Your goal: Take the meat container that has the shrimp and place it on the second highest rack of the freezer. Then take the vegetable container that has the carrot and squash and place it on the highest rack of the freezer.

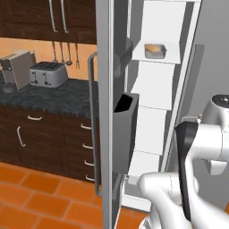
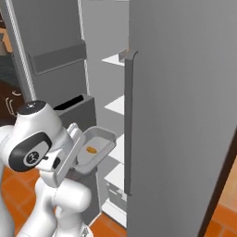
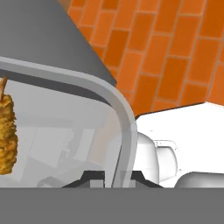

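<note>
My gripper point(image 3: 117, 176) is shut on the rim of the translucent grey meat container point(image 2: 98, 139), which holds one orange shrimp point(image 2: 91, 149). The shrimp point(image 3: 7, 133) also appears at the left edge of the hand view, behind the container's curved wall point(image 3: 124, 127). I hold the container tilted, in front of the open freezer point(image 2: 185, 92), level with its lower white shelves point(image 2: 116, 105). A second container point(image 1: 155, 50) with orange contents, apparently the vegetable container, sits on an upper white shelf point(image 1: 154, 59) inside. My white arm hides the grip itself in both base views.
The freezer's open door point(image 1: 103, 112), with its bar handle point(image 1: 92, 125) and a dark door bin point(image 1: 125, 129), stands left of the shelves. Another grey door with a handle point(image 2: 128, 125) is close on the right. A counter point(image 1: 58, 96) with a toaster point(image 1: 48, 74) lies further left, above an orange tiled floor point(image 1: 40, 197).
</note>
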### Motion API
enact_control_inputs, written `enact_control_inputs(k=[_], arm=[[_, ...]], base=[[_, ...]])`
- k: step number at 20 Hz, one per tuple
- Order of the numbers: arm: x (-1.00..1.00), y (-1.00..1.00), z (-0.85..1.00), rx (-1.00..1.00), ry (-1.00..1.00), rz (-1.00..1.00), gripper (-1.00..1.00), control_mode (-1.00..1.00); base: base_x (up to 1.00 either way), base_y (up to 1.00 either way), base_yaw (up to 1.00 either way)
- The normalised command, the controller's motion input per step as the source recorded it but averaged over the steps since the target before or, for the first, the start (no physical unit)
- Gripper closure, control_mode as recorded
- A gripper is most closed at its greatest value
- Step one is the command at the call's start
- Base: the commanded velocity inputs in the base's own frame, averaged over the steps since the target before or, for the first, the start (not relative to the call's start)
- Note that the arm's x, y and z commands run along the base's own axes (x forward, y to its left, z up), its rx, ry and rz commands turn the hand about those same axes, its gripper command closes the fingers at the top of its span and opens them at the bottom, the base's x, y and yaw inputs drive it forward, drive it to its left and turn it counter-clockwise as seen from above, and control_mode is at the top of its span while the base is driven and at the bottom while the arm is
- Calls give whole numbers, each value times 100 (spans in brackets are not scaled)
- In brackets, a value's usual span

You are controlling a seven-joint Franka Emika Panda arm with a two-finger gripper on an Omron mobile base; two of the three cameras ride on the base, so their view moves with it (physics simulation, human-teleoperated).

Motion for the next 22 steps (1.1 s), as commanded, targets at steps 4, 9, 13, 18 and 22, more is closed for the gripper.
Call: enact_control_inputs(k=[4, 9, 13, 18, 22], arm=[[0, 0, 0, 0, 0, 0, 100, 100], [24, 42, 17, -2, -8, 1, 100, -100], [50, 66, 52, -2, -15, 10, 100, -100], [100, 17, 11, 1, -1, 13, 100, -100], [97, -48, 1, 8, 0, 4, 100, -100]], base=[[19, 24, 2], [13, 13, 1], [0, 0, 0], [0, 0, 0], [0, 0, 0]])
